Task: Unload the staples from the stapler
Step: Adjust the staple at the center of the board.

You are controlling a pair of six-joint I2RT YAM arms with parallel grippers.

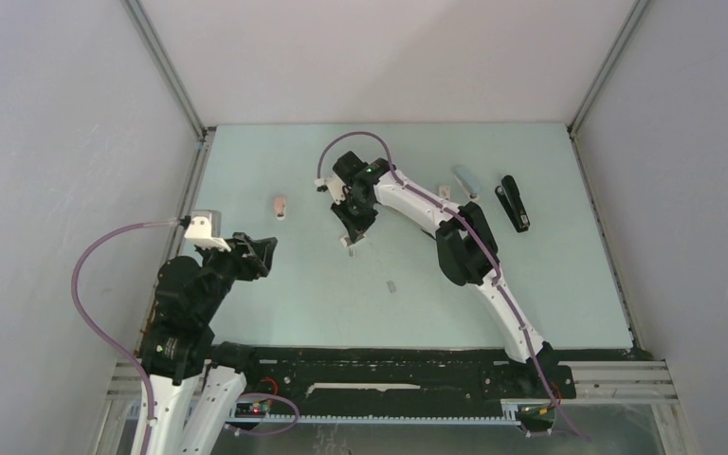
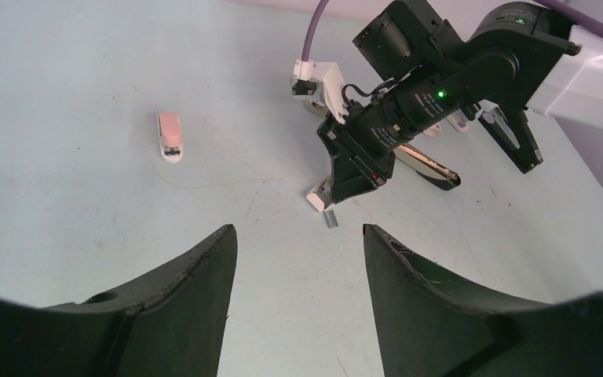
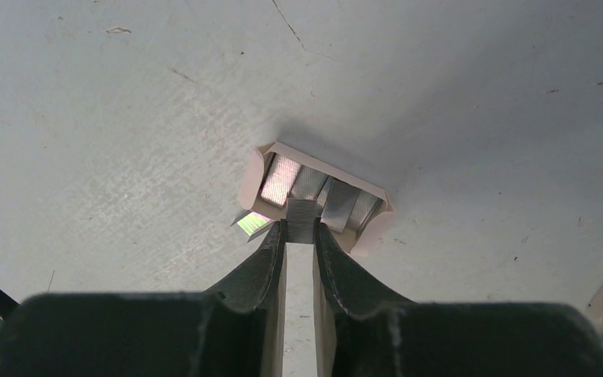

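One tight pinch, right in the middle
The right gripper (image 3: 300,229) points down from a long reach to the middle of the table (image 1: 275,303), fingers squeezed on a thin grey strip of the staples (image 3: 301,214) in a small pink-white box (image 3: 253,179). The stapler (image 2: 432,166), long and silver, lies just behind it. The left gripper (image 2: 298,233) hangs far off, fingers wide apart

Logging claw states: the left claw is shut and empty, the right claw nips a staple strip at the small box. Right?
No: the left claw is open and empty, fingers wide apart in the left wrist view. The right claw does nip a staple strip at the small box.
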